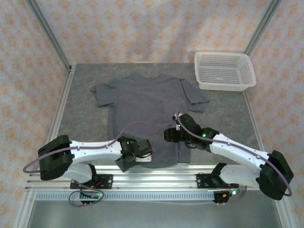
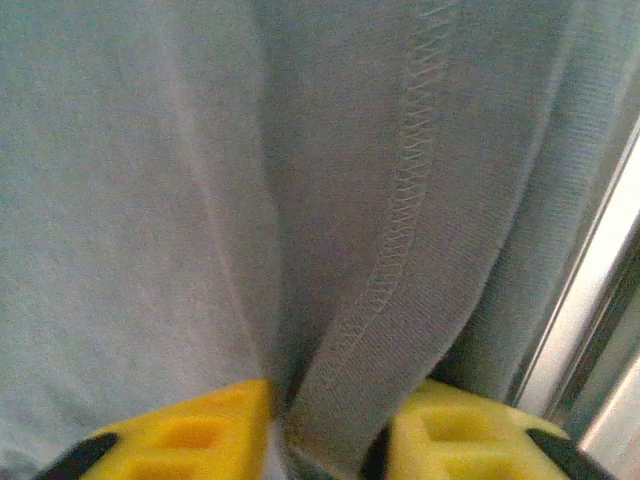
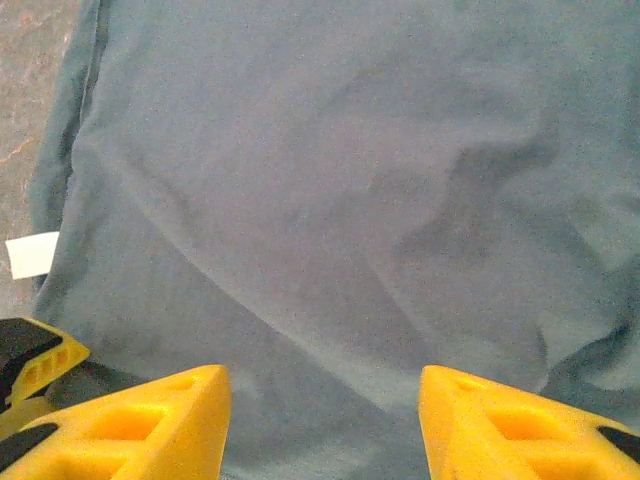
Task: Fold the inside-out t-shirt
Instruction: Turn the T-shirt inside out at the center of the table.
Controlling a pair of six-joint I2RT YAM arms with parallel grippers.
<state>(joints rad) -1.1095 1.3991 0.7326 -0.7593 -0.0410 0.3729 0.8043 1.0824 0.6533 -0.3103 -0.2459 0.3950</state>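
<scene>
On the grey table [image 1: 80,95], middle of the surface: the inside-out t-shirt [image 1: 147,102] lies spread flat. Its collar is to the far side, its hem along the near edge, and both sleeves are out to left and right. No fold shows anywhere in the body or sleeves, so by my reading the folding proper has not started and all of it is left to do.

White basket [image 1: 223,87] sits at the far right corner, apart from the shirt's right sleeve.

Left gripper [image 2: 330,420] is at the near left part of the hem. Its yellow fingers [image 2: 200,430] are closing on a raised ridge of the cloth, but it has not yet pinched the shirt.

Right gripper [image 3: 325,400] is over the near right part of the shirt. Its jaws stand part open with flat cloth below and nothing between them. The tips are clear of the cloth.

Overlock seam [image 2: 400,200] faces up in the left wrist view, consistent with inside-out.

Small white tag [image 3: 32,255] sits at the cloth's edge in the right wrist view.

Judgement: first grasp not yet set, with neither side taken.
</scene>
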